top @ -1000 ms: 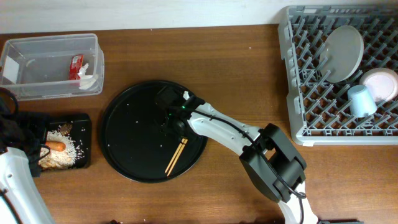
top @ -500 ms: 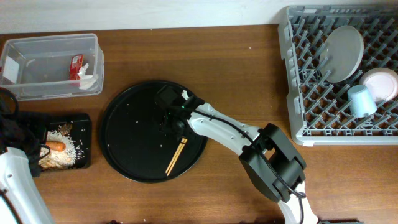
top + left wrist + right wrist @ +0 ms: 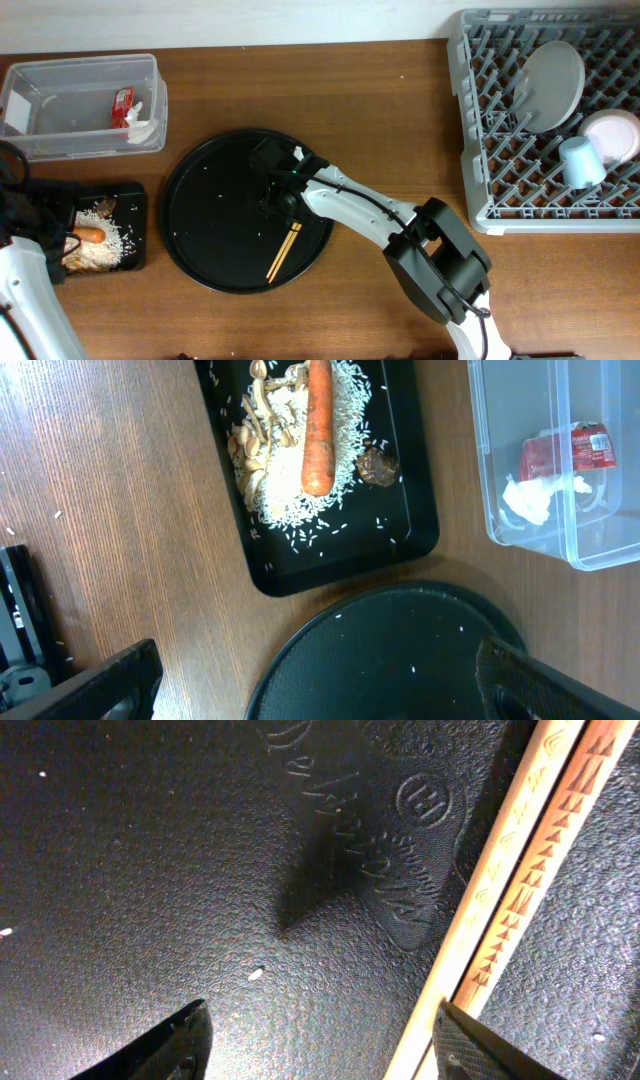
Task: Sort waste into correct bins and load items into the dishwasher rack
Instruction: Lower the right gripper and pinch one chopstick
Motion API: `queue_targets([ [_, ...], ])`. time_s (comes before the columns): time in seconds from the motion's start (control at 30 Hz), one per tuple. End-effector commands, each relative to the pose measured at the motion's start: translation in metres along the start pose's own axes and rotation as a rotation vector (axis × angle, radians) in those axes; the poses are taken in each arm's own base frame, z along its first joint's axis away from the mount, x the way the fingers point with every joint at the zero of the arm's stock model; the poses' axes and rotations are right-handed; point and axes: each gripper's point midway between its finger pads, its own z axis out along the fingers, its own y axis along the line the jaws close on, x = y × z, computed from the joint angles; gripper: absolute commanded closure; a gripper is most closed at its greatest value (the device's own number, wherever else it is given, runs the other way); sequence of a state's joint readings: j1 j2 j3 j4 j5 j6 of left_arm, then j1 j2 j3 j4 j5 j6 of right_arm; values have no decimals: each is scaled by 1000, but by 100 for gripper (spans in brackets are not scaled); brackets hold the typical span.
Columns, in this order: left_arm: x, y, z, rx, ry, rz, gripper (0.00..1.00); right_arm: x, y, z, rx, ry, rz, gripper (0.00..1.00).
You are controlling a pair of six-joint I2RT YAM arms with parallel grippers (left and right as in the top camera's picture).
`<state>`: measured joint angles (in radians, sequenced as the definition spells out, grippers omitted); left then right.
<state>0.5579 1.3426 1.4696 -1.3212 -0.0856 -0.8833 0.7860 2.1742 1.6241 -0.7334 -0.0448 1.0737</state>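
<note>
The clear tub at back left holds the red sachet and the white tissue. The shallow black tray holds rice, the carrot and the brown lump. My left gripper is open and empty, above the gap between this tray and the round tray. My right gripper is open, low over the round black tray, with the pair of chopsticks by its right finger. The rack holds the plate, the blue cup and the small dish.
The chopsticks lie on the round tray's front right part. A few rice grains are scattered on the round tray. The right arm stretches from the front edge across the table. Bare wood lies between the round tray and the rack.
</note>
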Motion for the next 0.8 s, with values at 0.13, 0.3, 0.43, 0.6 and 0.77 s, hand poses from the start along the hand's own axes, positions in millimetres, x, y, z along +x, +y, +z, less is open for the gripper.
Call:
queue_targets([
  [0.13,-2,2,-2,0,-11,-14,1,4,-22,29,90,9,11,32],
  [0.3,-2,2,-2,0,-12,-14,1,1,-26,33,113,-8,10,33],
  [0.43,-2,2,-2,0,-12,-14,1,3,-30,32,130,0,10,34],
  [0.6,-2,2,-2,0,-11,-14,1,4,-34,31,144,7,6,34],
  [0.77,-2,2,-2,0,-11,-14,1,-1,-48,29,213,-31,2,34],
])
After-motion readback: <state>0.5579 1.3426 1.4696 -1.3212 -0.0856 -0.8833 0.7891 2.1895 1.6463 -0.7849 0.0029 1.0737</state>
